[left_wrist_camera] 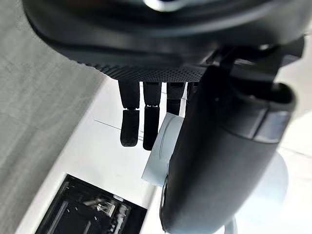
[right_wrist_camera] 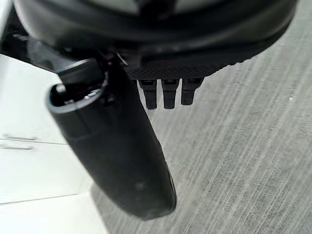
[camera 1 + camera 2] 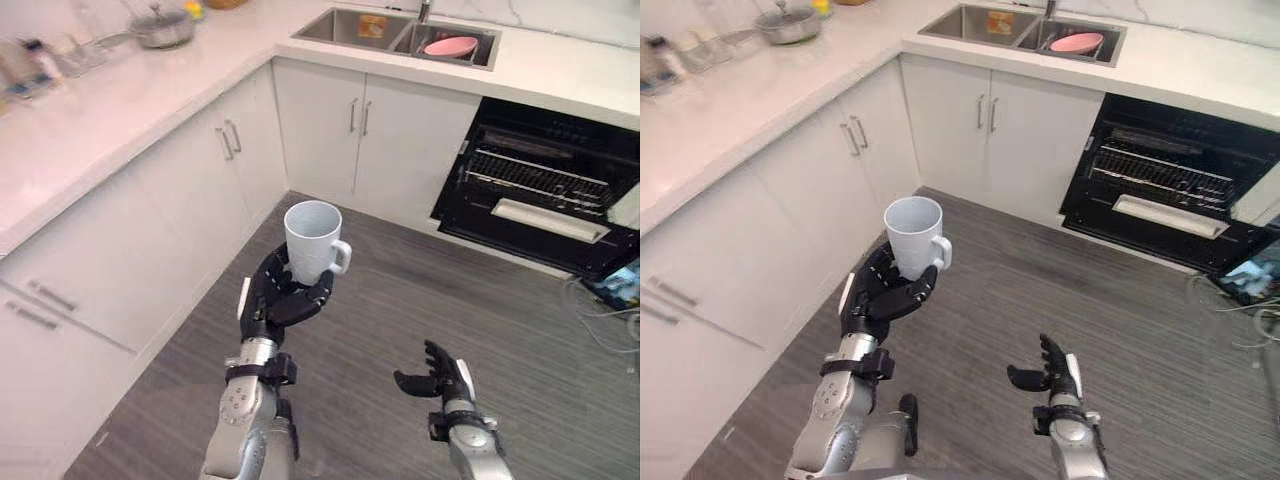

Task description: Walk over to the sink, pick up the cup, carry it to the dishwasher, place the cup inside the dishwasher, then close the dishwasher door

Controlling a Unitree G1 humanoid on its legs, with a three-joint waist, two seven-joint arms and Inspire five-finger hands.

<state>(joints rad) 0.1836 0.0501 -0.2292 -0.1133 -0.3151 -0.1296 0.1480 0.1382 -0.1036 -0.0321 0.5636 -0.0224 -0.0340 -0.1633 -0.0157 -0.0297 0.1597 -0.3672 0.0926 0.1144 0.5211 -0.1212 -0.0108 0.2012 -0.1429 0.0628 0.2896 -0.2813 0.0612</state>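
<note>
A white cup (image 3: 314, 240) with a handle stands upright in my left hand (image 3: 280, 297), whose fingers and thumb curl round its lower part, held up over the grey wood floor. In the left wrist view the cup (image 1: 168, 141) shows pale between the fingers (image 1: 130, 127) and the thumb. My right hand (image 3: 435, 380) hangs low to the right, its fingers relaxed and holding nothing. The dishwasher (image 3: 545, 185) stands open at the right under the counter, its black door folded down and a rack showing inside. The sink (image 3: 400, 35) is in the counter at the top, left of the dishwasher.
A pink dish (image 3: 450, 46) lies in the sink's right basin. White cabinets (image 3: 210, 170) run along the left and back in an L. A steel pot (image 3: 162, 28) and jars stand on the left counter. Cables and a screen (image 3: 615, 285) lie on the floor at the right.
</note>
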